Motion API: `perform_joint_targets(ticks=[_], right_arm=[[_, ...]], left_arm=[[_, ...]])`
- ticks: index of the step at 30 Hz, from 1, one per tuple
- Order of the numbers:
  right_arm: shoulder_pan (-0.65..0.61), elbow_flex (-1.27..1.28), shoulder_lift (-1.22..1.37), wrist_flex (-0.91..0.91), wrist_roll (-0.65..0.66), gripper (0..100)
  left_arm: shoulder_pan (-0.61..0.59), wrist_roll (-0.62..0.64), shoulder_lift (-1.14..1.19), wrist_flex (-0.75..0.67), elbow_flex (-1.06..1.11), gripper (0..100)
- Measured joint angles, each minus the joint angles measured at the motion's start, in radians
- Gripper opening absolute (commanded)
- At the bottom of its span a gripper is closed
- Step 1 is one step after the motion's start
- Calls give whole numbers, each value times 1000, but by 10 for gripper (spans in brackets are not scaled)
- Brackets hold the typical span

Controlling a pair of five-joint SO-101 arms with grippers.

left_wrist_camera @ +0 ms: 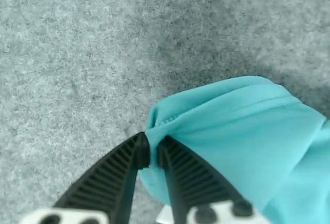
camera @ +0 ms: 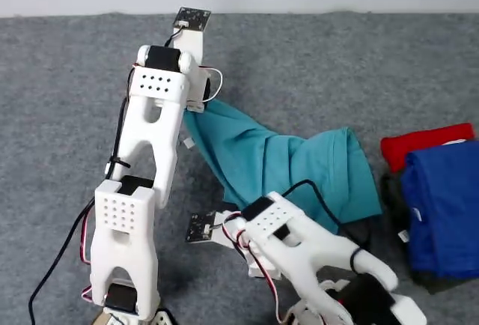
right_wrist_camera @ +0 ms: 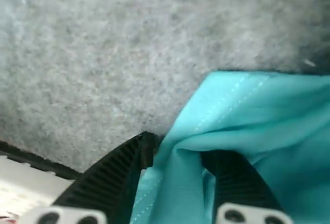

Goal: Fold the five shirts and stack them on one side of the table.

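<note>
Seemingly to stretch one edge taut for a fold, the left gripper (left_wrist_camera: 150, 152) clenches the 11 o'clock corner of the centred teal shirt (camera: 284, 162) and the right gripper (right_wrist_camera: 178, 164) closes on its 7 o'clock hem, with the folded stack (camera: 441, 205) lying at 3 o'clock.

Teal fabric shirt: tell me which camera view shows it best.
The high view: most of the teal fabric shirt lies crumpled on the grey felt table. The left wrist view shows one corner pinched in the left gripper; the right wrist view, a bunched edge between the right gripper's jaws.

Left pincer (left_wrist_camera: 152, 145), right pincer (right_wrist_camera: 180, 150) (left clamped, right closing)
</note>
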Motion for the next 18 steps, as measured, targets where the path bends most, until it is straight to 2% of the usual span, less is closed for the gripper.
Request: perform_joint_targets(ticks=[3,9,13,18], right_arm=[[2,-8,8,0,34,3],[20,-14,8,-2,61,10],[104,-46,15,9,66,10],[262,-181,69,133,63,10]], left_arm=[[0,0,0,0,0,10],[0,0,0,0,0,10],[0,0,0,0,0,10],[0,0,0,0,0,10]])
